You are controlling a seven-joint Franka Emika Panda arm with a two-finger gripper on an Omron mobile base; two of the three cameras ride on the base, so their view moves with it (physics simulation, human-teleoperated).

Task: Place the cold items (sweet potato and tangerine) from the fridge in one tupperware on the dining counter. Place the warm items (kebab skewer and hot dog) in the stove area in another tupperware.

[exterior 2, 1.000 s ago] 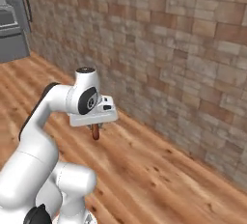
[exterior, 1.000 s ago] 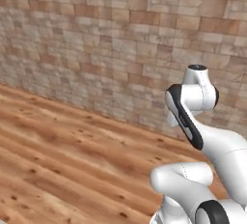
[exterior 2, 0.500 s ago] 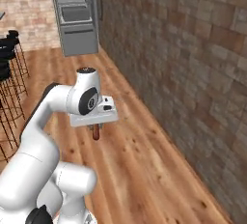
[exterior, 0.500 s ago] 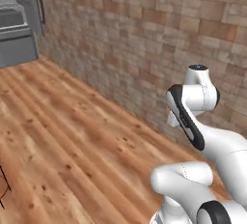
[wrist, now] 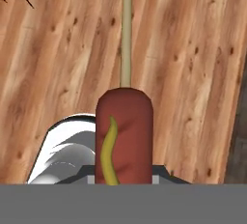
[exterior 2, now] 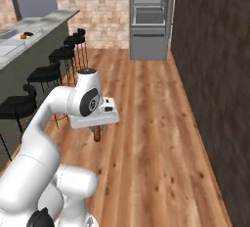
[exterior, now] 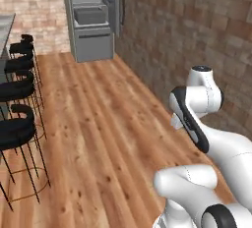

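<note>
Our white two-finger gripper [exterior 2: 97,132] hangs under the white arm's wrist, clenched on the reddish-brown hot dog [wrist: 124,136], a rounded sausage with a wavy yellow mustard line down its face and a thin pale stick running on from its end. In the right base view the hot dog [exterior 2: 97,133] shows as a small red-brown stub poking down from the hand, above the warm wooden plank floor [exterior 2: 146,123].

Far ahead of the hand stands the tall grey fridge [exterior 2: 150,18], its pale shelves and grey drawer visible; we cannot tell what they hold.

To the hand's left, the right base view gives the long grey-white marbled dining counter [exterior 2: 39,28] with a small orange item [exterior 2: 22,36] on it, and black stools [exterior 2: 46,74] alongside. The left base view gives the brick wall [exterior: 187,35] to the hand's right.
</note>
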